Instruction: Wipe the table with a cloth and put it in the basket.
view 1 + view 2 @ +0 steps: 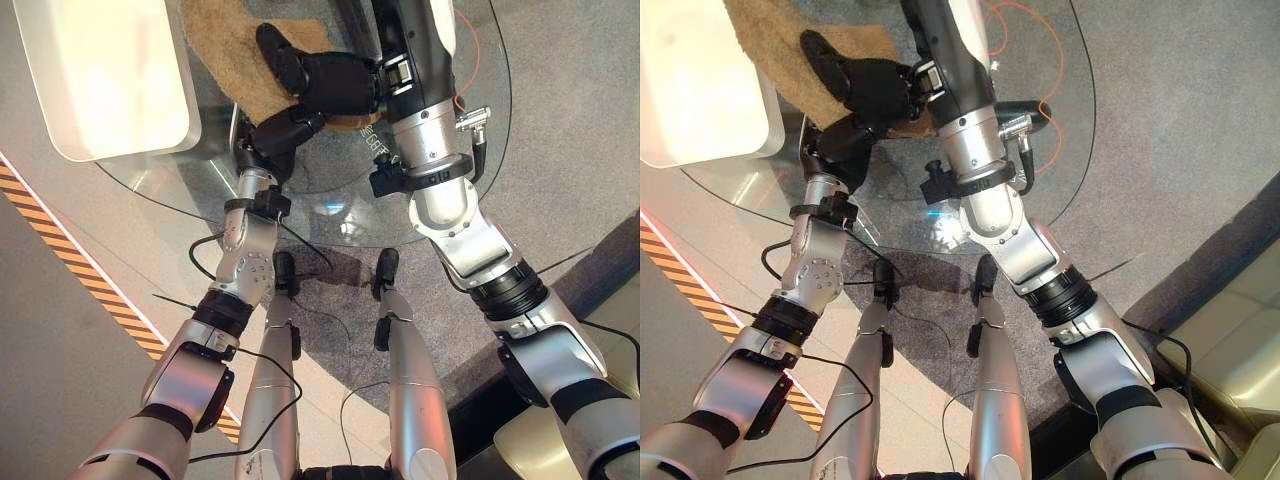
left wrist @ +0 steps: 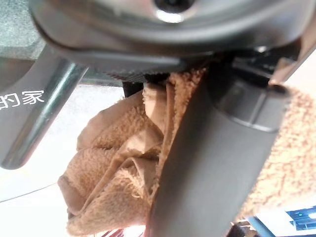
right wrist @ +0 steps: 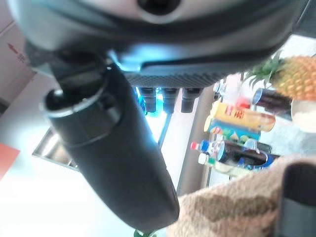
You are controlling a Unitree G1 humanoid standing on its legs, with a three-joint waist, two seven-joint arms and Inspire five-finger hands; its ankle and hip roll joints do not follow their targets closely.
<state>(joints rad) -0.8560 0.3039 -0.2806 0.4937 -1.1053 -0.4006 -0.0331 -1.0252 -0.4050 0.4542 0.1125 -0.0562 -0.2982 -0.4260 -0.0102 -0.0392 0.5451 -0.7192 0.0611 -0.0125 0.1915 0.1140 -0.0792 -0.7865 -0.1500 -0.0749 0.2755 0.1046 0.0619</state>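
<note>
Tan cloth (image 1: 225, 50): held up above the round glass table (image 1: 470, 120), beside a white basket (image 1: 100, 70).
Right hand (image 1: 325, 80): held up above the table — fingers closed.
Left hand (image 1: 280, 130): at the cloth's near edge — fingers curled round bunched folds.

Both arms are silver-grey, built of rounded shell segments with black rings at the joints. The left arm (image 1: 245, 255) has a black clamp at its wrist; the right arm (image 1: 440, 200) has a black collar there too. The left hand (image 1: 285, 130) and right hand (image 1: 330, 80) are dark, matte and smooth.
</note>
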